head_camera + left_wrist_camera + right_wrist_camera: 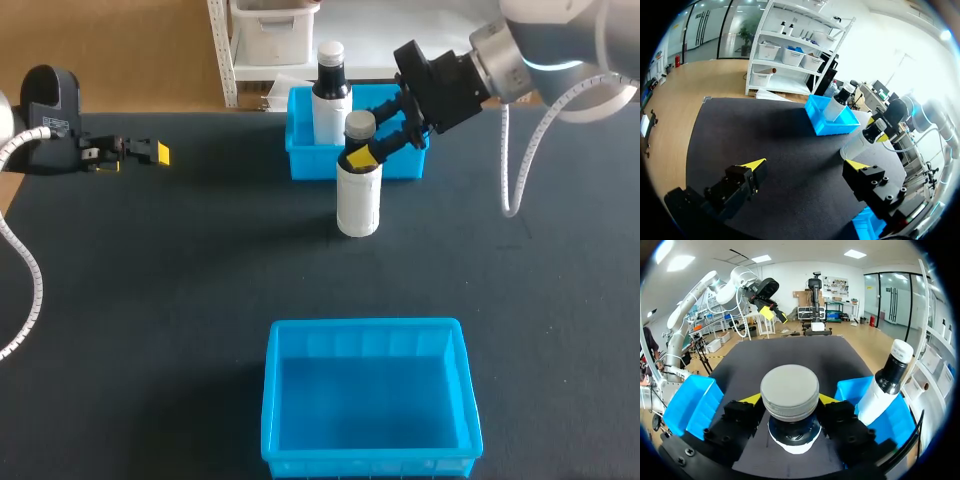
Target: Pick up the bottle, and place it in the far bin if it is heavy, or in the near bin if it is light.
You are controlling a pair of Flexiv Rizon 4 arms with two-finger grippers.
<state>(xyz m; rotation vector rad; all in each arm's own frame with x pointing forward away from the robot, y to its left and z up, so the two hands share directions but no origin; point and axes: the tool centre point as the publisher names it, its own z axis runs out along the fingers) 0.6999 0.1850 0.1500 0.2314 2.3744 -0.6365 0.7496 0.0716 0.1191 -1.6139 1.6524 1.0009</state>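
A white bottle (pixel 358 200) with a grey cap stands upright on the dark table just in front of the far blue bin (pixel 410 165). My right gripper (pixel 365 150) comes in from the back right, its yellow-tipped fingers pressed on both sides of the neck below the cap. In the right wrist view the bottle (pixel 790 390) fills the gap between the fingers (pixel 751 400). The near blue bin (pixel 365 328) lies empty at the table's front. My left gripper (pixel 806 165) is open at the far left with nothing in it, well away from the bottle (pixel 857 145).
A second bottle (pixel 330 100), white with a dark neck and a white cap, stands in the far bin's left part, close behind the held one. Bare dark table lies between the two bins and out to the left gripper (pixel 135 155).
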